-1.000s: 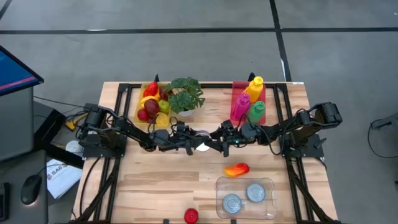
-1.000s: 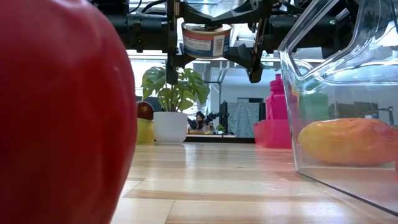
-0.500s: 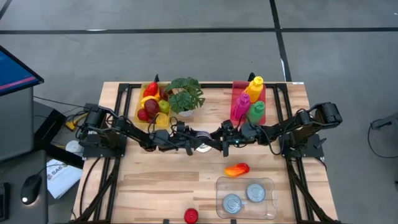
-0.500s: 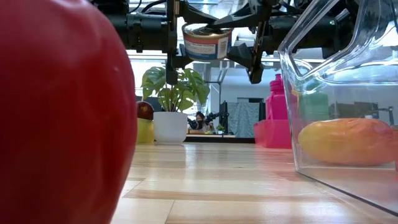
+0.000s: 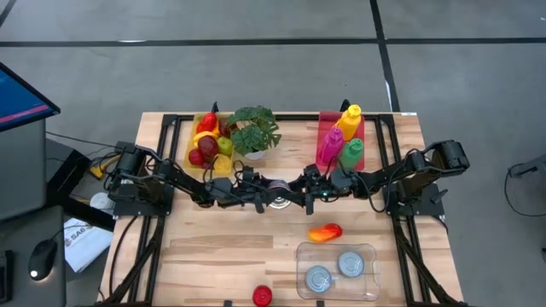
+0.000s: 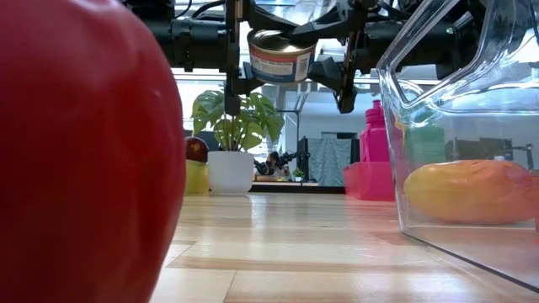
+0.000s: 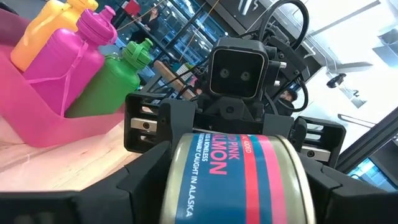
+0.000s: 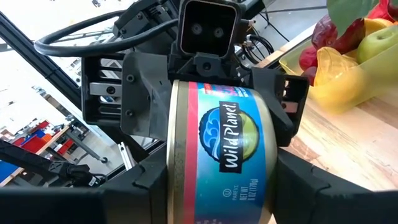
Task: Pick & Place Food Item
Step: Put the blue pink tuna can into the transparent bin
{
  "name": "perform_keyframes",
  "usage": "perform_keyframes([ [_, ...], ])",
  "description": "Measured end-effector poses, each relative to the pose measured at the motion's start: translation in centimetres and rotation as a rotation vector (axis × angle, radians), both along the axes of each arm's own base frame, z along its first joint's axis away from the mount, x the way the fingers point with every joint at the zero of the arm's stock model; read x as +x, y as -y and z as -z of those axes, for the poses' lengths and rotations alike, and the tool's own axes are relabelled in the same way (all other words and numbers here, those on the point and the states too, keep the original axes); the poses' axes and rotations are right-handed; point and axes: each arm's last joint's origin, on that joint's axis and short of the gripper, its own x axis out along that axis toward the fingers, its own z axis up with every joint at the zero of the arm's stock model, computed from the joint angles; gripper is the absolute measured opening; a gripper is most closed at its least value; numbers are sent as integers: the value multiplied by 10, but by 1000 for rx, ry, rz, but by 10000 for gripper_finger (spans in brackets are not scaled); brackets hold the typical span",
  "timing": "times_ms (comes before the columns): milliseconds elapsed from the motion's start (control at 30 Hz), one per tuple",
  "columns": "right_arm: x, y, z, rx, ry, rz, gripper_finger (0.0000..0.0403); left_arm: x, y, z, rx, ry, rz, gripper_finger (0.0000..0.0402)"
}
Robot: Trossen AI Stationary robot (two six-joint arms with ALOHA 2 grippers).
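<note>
- Clearly a handover is in hand: above the middle of the table (image 5: 213,247), the left gripper (image 5: 270,199) and the right gripper (image 5: 292,199) meet nose to nose, with the salmon can (image 5: 280,199) held aloft between them.
- Each pincer is part-way closed with its fingers on opposite sides of that can. I cannot tell which pair carries the weight.
- Next, I reckon, one pincer must let go cleanly. The other must then carry the can to the clear bin (image 5: 298,263), which lies near the right gripper, towards the table's front edge. Two cans (image 5: 351,264) are already in it.
- Only the overhead view shows the bin's contents.
- Only the low view shows the can tipped and well clear of the wood.
- Only the wrist views show the label close up. Each also looks straight at the opposite arm's camera behind the can.
</note>
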Motion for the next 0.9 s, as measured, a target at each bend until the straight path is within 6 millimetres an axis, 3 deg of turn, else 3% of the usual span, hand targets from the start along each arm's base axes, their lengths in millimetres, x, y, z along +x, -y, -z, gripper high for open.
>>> perform_keyframes([
  [400,0,0,-2,3,10,-1,194,-2,0,-6,121,8,-24,280],
  [700,0,-1,-1,26,1,-5,196,-20,-2,-56,252,84,-21,302],
  [900,-1,-8,1,126,-31,-113,189,-42,-5,-84,296,5,-15,306],
])
